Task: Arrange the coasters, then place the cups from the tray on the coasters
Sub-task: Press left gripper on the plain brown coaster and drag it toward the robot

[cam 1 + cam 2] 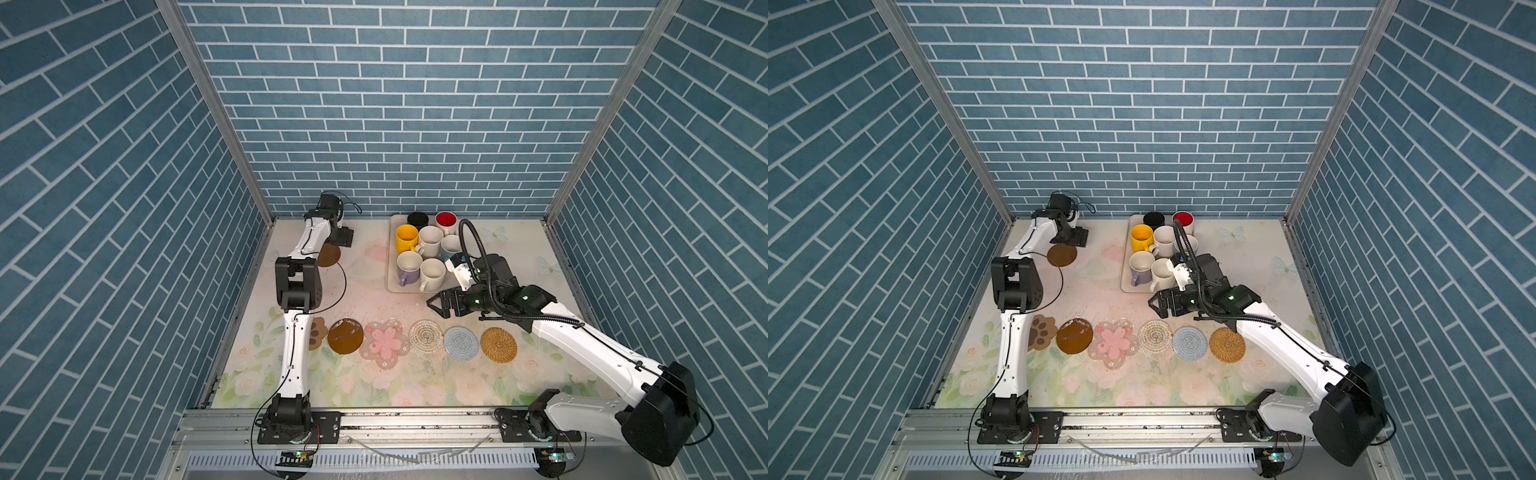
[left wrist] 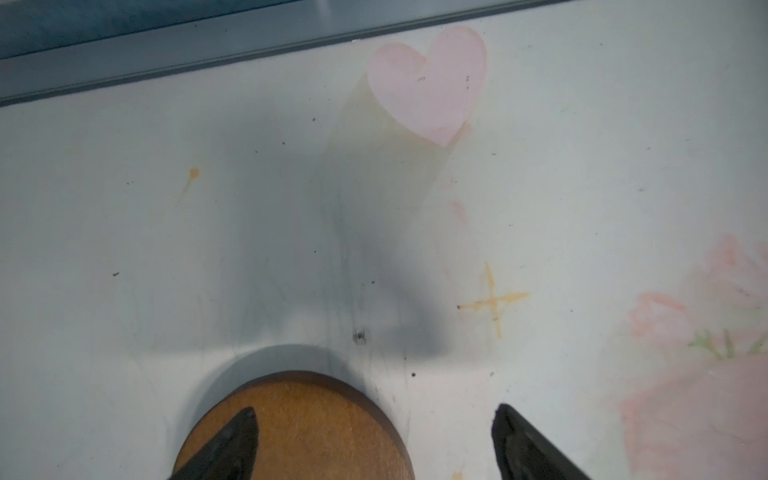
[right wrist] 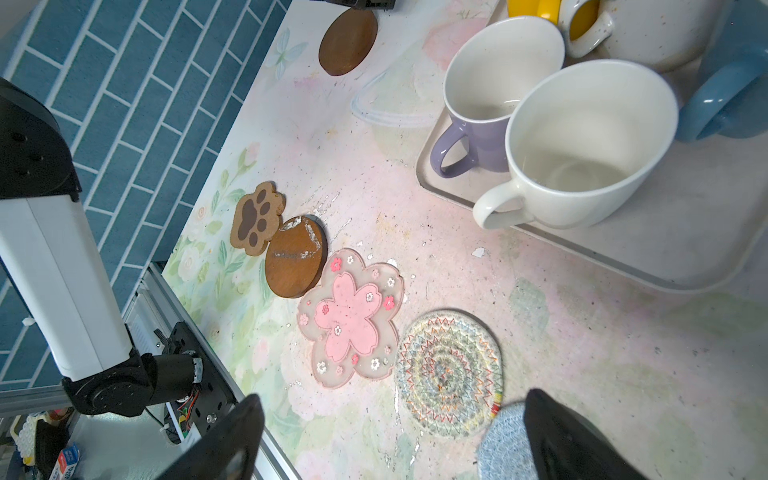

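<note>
**Six coasters are lying in line, one is lying apart, no cup is placed**

Six coasters are lying in a row near the front of the table [image 1: 374,386]: the paw coaster [image 1: 318,332], a brown disc [image 1: 345,336], the pink flower [image 1: 384,343], the white woven round [image 1: 426,336], the light blue round [image 1: 460,343] and the tan round [image 1: 498,345]. The first three are touching each other at their edges.

The second brown disc [image 1: 330,255] is lying well apart, near the far left corner. The left gripper [image 2: 374,415] is hanging over it, jaws spread wide and grasping nothing, with one finger above the disc and the other above bare table. The arranging is therefore looking almost complete, with this one disc left.

The cups [image 1: 430,240], all seven, are standing in the tray [image 1: 390,249] at the far middle. No coaster is carrying a cup, so the whole second part is remaining. The right gripper [image 1: 435,306] is hovering between tray and row, jaws wide and empty.
</note>
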